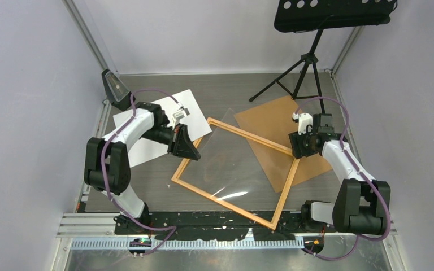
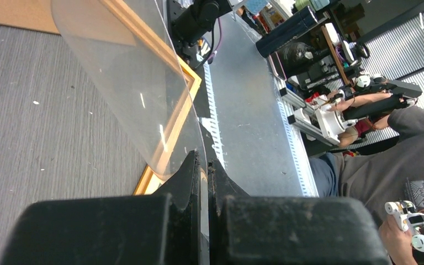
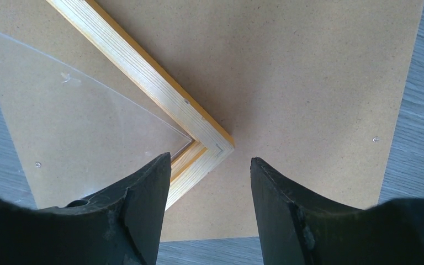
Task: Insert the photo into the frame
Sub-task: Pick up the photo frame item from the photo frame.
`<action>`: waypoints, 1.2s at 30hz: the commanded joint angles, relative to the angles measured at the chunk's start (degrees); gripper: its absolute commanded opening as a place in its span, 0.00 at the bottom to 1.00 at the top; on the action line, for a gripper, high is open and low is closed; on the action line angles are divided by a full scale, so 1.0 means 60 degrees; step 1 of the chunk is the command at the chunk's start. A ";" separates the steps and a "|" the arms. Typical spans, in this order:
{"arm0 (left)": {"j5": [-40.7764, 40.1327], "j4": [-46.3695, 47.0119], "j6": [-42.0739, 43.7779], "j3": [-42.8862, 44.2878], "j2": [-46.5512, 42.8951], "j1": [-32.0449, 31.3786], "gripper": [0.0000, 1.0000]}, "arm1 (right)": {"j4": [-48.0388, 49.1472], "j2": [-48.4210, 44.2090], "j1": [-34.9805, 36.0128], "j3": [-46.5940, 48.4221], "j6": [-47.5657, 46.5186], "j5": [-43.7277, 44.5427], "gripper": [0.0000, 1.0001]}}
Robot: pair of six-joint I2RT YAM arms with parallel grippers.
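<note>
The orange frame [image 1: 233, 202] lies flat mid-table, turned like a diamond. The photo [image 1: 192, 104] lies white side up at the back left, partly under my left arm. My left gripper [image 1: 190, 150] is shut on the edge of a clear sheet [image 1: 231, 164], which bows up over the frame's left side. The left wrist view shows the sheet [image 2: 127, 83] pinched between the jaws [image 2: 205, 163], with the frame [image 2: 183, 102] behind it. My right gripper [image 3: 210, 163] hangs open just above the frame's right corner [image 3: 199, 138], holding nothing.
A brown backing board [image 1: 302, 172] lies under the frame's right corner; the right wrist view shows it [image 3: 309, 83] filling most of the picture. A black tripod stand [image 1: 311, 62] stands at the back right. Grey walls enclose the table on both sides.
</note>
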 commanded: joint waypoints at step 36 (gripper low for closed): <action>0.0329 -0.1483 0.0137 0.0058 -0.1252 -0.0468 0.00 | -0.0377 0.1780 -0.0661 0.0910 -0.0309 -0.0705 0.37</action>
